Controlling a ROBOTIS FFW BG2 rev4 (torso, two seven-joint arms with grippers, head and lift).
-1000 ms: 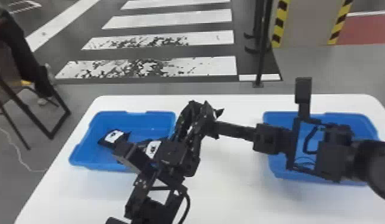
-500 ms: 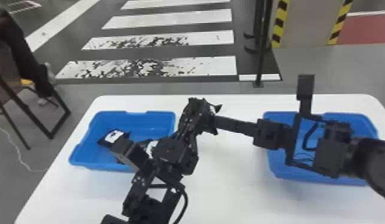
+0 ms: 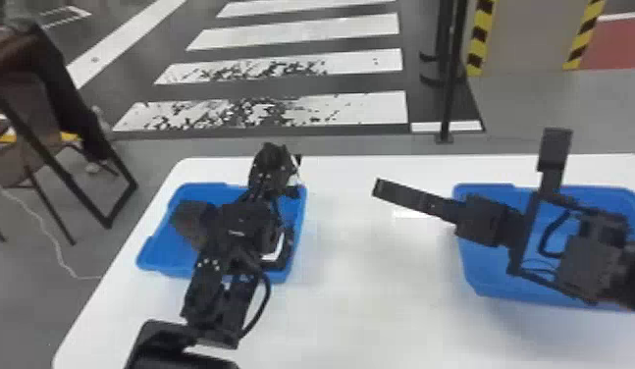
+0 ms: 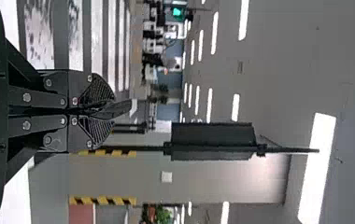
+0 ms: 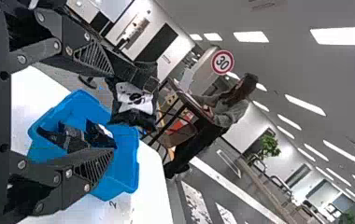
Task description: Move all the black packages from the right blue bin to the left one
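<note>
Blue left bin [image 3: 159, 257]: on the left side of the white tabletop [image 3: 380, 324], partly under the left arm [image 3: 213, 289].
Packages in the left bin: black packages [image 5: 75, 139] lie inside, close together near one another; a white patch shows on one of them. Their exact count is hard to tell.
Left hand [image 3: 277, 157]: raised at the far right part of the left bin in the head view, its fingers pressed in on a black package [image 5: 136, 100].
Held package: black with a white label, hanging free at the left hand's fingertips, above the level of the tabletop; the right wrist view shows its labelled face.
Right hand [image 3: 380, 189]: over the tabletop between the two bins, reaching in from the right, its two fingers spread wide in the right wrist view with nothing pinched; its tips are apart from the left hand and the held package.
Blue right bin [image 3: 507, 292]: on the right side of the tabletop, with the right arm [image 3: 595, 260] crossing above it and hiding much of the inside. Whether packages lie in there, I cannot tell.
Chair [image 3: 41, 122]: beyond the left edge of the tabletop, dark-framed, with a white cord [image 3: 51, 235] on the floor near it.
Crosswalk [image 3: 330, 109]: white stripes on dark flooring past the far edge.
Pole [image 3: 447, 98]: black, upright, beyond the tabletop, beside the yellow-and-black striped edging [image 3: 479, 39].
</note>
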